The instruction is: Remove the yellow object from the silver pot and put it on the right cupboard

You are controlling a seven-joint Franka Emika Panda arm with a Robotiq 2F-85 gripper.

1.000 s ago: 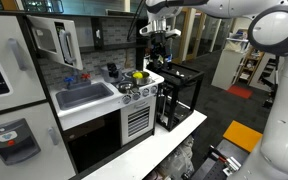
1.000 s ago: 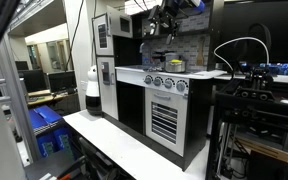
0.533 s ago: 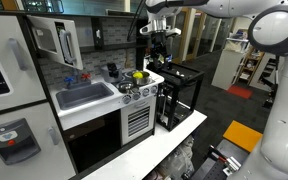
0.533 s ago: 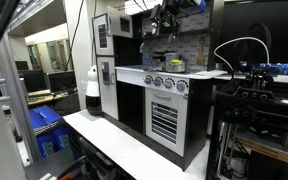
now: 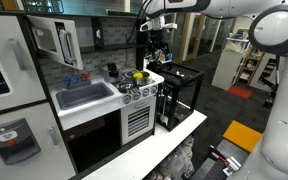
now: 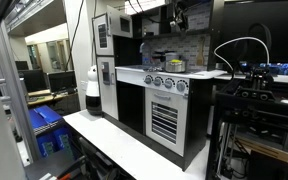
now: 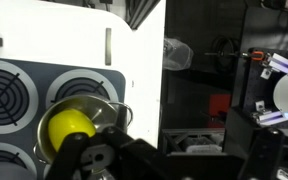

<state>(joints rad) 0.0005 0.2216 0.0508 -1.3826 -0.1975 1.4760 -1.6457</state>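
Yellow object (image 7: 69, 127) lies inside the pot (image 7: 102, 115), which stands on a burner near the edge of the stove surface (image 7: 84, 50). The gripper (image 5: 160, 48) hangs well above the pot, jaws spread and empty. Likely hazards: the ball looks round and smooth, so an off-centre pinch could squirt it out and over the nearby edge. If you descend off line, a finger may strike the rim and tip or shove the light pot. Centre over the ball before lowering.
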